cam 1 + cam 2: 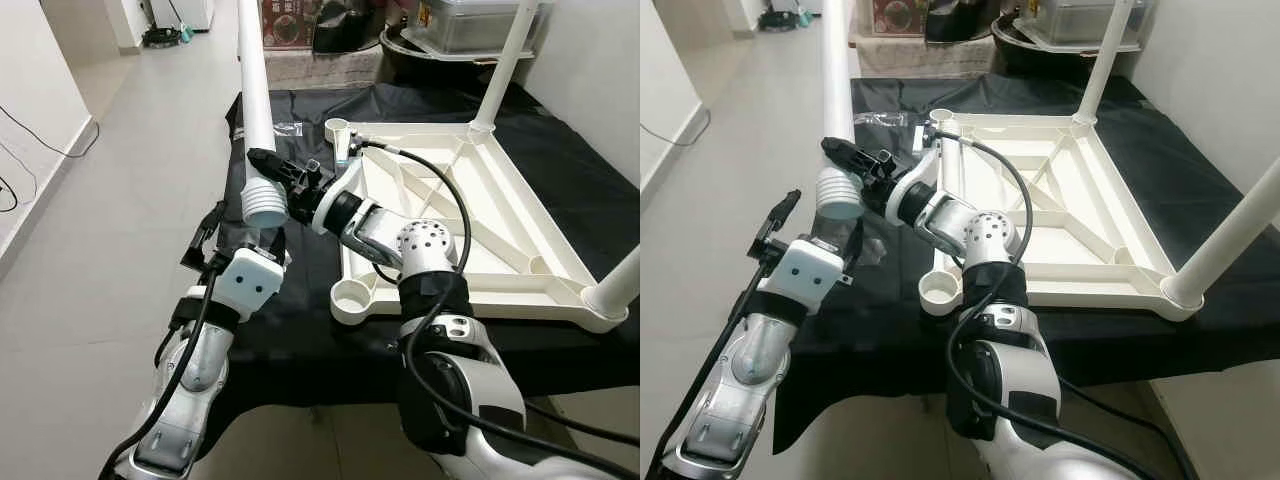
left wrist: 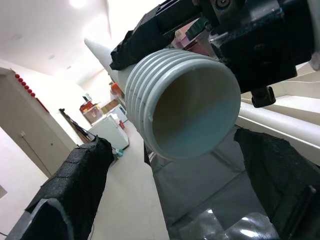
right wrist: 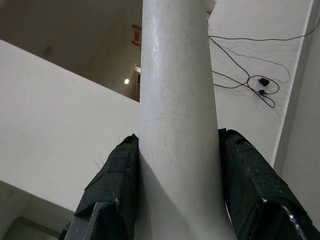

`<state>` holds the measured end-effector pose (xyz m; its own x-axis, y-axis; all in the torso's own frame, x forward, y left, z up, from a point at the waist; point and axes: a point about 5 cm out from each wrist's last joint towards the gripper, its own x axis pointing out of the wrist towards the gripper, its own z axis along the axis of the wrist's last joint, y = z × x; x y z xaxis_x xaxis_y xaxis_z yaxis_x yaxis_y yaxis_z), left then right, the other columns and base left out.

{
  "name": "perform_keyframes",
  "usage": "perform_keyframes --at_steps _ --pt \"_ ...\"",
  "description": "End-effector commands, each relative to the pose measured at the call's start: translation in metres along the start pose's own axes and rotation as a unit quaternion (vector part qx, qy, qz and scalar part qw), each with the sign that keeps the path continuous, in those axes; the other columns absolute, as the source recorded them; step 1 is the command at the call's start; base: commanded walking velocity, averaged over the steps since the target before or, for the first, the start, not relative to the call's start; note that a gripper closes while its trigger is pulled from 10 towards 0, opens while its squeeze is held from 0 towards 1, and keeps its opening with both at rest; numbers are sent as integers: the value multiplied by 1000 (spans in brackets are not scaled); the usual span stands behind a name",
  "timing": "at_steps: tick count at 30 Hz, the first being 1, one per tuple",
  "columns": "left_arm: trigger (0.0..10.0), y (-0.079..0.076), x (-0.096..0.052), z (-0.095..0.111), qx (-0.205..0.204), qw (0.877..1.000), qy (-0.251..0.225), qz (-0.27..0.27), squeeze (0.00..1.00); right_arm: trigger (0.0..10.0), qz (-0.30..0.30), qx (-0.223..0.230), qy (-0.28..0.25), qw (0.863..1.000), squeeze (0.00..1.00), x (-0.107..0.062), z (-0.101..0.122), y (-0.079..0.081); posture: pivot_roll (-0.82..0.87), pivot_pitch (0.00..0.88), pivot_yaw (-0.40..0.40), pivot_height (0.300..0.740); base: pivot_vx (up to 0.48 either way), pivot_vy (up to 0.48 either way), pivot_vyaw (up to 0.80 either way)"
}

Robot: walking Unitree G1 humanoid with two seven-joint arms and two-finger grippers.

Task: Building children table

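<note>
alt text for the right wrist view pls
A white table leg is held roughly level, gripped between the right gripper's two black fingers. Behind it are pale walls and dangling cables.

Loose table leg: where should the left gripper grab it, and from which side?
Grip the table leg on its smooth shaft, beyond the right gripper, coming from the robot's left. The threaded end must stay bare for the corner socket, and the left gripper sits below its opening.
</note>
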<state>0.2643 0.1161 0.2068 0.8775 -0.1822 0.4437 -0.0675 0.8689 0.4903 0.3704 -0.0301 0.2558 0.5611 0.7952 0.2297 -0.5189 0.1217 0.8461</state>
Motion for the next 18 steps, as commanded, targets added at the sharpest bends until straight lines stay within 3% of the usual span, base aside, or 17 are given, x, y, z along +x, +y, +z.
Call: perform_keyframes --at_steps 1,18 --pt "10000 1 0 4 -1 1000 -12 9 0 0 1 2 -8 1000 0 0 0 0 -41 68 -23 740 0 0 0" --pt "10000 8 2 12 2 999 -31 34 0 0 -36 11 -11 999 0 -6 -6 -16 -42 71 -29 740 0 0 0"
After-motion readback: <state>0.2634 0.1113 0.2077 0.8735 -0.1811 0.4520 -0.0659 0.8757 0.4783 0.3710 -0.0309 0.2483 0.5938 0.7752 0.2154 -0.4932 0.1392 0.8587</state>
